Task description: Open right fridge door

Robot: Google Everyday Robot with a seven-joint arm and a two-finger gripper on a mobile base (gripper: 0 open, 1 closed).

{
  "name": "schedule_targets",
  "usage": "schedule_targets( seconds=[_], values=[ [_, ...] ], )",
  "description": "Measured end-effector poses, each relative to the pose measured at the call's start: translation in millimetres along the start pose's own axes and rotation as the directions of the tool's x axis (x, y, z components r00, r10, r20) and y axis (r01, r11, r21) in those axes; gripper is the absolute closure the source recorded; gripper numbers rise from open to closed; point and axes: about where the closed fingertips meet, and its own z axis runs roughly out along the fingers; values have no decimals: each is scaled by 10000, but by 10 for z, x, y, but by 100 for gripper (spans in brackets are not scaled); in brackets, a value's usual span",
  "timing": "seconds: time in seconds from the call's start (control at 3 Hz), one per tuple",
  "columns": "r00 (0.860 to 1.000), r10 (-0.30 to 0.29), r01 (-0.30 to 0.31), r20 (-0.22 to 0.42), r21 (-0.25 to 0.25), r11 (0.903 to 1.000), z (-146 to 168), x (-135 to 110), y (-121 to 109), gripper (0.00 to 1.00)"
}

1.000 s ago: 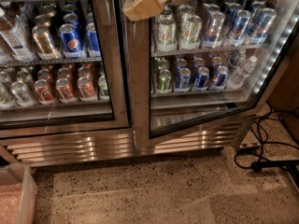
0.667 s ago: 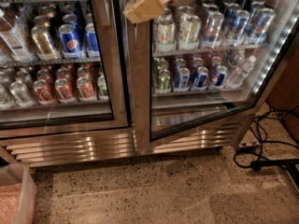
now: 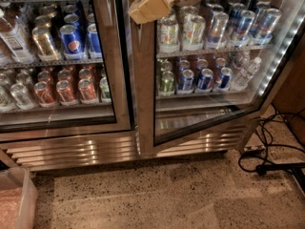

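The right fridge door [image 3: 144,94] is a glass pane in a brushed steel frame and stands slightly ajar. Its bottom edge [image 3: 205,125] slants out from the cabinet, with the left side swung toward me. A white LED strip [image 3: 281,49] runs down its right side. Behind the glass are shelves of cans and bottles [image 3: 200,78]. My gripper [image 3: 150,6], tan with a white body above it, is at the top of the view, against the door's upper left stile. The handle is not clearly visible.
The left glass door [image 3: 107,56] is closed over Pepsi cans [image 3: 71,39] and red-orange cans [image 3: 66,89]. Black cables and a plug [image 3: 267,161] lie on the floor at the right, beside a wooden panel [image 3: 293,85]. A translucent bin [image 3: 19,199] sits at the bottom left on the speckled floor.
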Motion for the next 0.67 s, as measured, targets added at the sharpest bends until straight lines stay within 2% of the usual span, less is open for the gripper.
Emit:
schedule_targets(
  seconds=[0.67],
  values=[
    [9997, 206, -204, -153, 92, 9997, -59, 13, 71, 100]
  ],
)
